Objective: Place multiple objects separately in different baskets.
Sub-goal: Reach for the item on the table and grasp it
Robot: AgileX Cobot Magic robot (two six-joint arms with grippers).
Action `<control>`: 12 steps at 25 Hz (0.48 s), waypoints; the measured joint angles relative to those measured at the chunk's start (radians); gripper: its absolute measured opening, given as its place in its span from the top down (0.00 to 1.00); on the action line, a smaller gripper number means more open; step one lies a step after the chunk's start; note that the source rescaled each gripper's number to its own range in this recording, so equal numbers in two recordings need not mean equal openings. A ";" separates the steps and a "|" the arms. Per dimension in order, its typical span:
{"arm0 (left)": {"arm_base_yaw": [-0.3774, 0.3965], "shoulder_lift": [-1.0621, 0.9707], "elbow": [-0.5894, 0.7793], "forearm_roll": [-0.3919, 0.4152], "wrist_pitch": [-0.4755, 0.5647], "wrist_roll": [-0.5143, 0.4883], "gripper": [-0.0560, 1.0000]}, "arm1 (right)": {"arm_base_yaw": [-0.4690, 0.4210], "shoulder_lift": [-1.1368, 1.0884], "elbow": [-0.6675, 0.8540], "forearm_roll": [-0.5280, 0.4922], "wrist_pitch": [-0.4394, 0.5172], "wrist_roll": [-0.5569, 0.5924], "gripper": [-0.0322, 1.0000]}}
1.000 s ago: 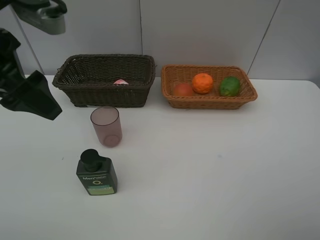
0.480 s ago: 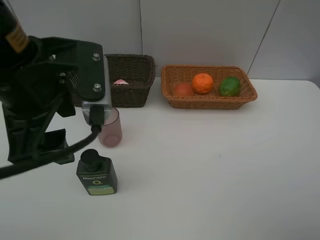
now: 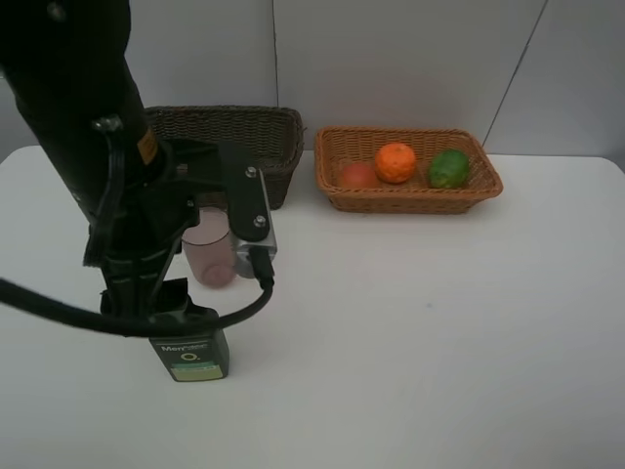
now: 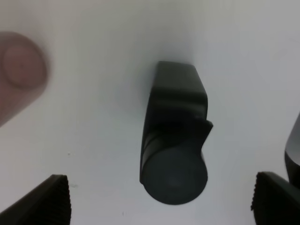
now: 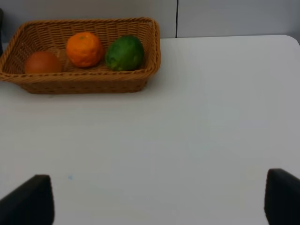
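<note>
The dark green pump bottle (image 3: 189, 356) stands at the front left, and in the left wrist view (image 4: 173, 140) I see it from above. My left gripper (image 4: 161, 200) is open right over it, one finger on each side, apart from it. The purple-pink cup (image 3: 209, 256) stands just behind, partly hidden by my left arm (image 3: 127, 195). The light tan basket (image 3: 410, 201) holds the orange (image 3: 395, 162), the red-orange fruit (image 3: 358, 175) and the green fruit (image 3: 448, 168). The dark brown basket (image 3: 264, 132) is partly hidden, and the pink bottle is hidden. My right gripper (image 5: 157, 199) is open and empty.
White table with a grey wall close behind the baskets. In the right wrist view the tan basket (image 5: 84, 80) sits far ahead with bare table between it and the fingers. The table's back edge (image 3: 615, 166) lies just beyond the tan basket.
My left arm has swung in from the far left and come down over the pump bottle. It now covers part of the dark basket and the pink bottle. The objects have not moved.
</note>
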 joint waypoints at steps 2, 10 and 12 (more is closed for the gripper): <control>0.000 0.012 0.001 -0.001 -0.019 0.000 0.00 | 0.000 0.000 0.000 0.000 0.000 0.000 0.04; 0.000 0.056 0.059 -0.006 -0.085 0.000 0.00 | 0.000 0.000 0.000 0.000 0.000 0.000 0.04; 0.000 0.066 0.085 -0.006 -0.108 0.000 0.00 | 0.000 0.000 0.000 0.000 0.000 0.000 0.04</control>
